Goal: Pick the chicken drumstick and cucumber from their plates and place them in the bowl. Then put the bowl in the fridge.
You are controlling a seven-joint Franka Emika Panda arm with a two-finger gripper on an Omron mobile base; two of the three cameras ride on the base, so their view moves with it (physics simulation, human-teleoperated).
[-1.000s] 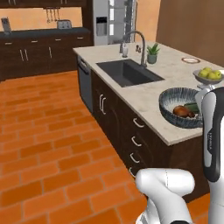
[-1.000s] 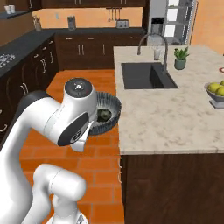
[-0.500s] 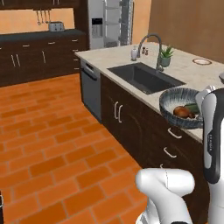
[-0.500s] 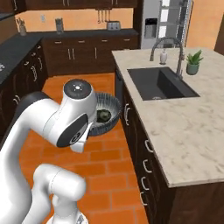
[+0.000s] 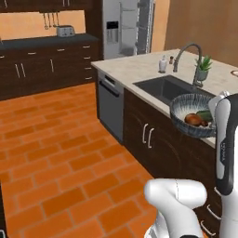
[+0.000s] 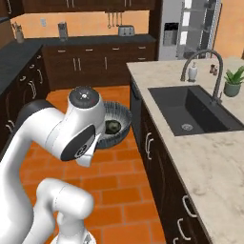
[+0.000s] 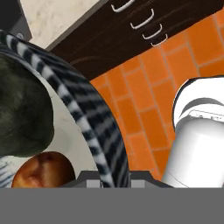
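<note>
Whole scene has shifted across both base views over the last second: the base is driving, not the things moving. The sink and bench have slid past, and the fridge now stands slightly closer, door open with white shelves showing. So the loading looks done and we're on the carry leg to the fridge.

The bowl is in the air, clear of the bench, out over the brick floor. The gripper is clamped shut on the bowl's ribbed rim.

Inside the bowl: chicken drumstick and cucumber lie side by side, touching or nearly so. Bowl sits about level, mouth up. Cucumber's long axis runs roughly horizontal across the bowl; drumstick's bone end is too small to tell which way it points
</note>
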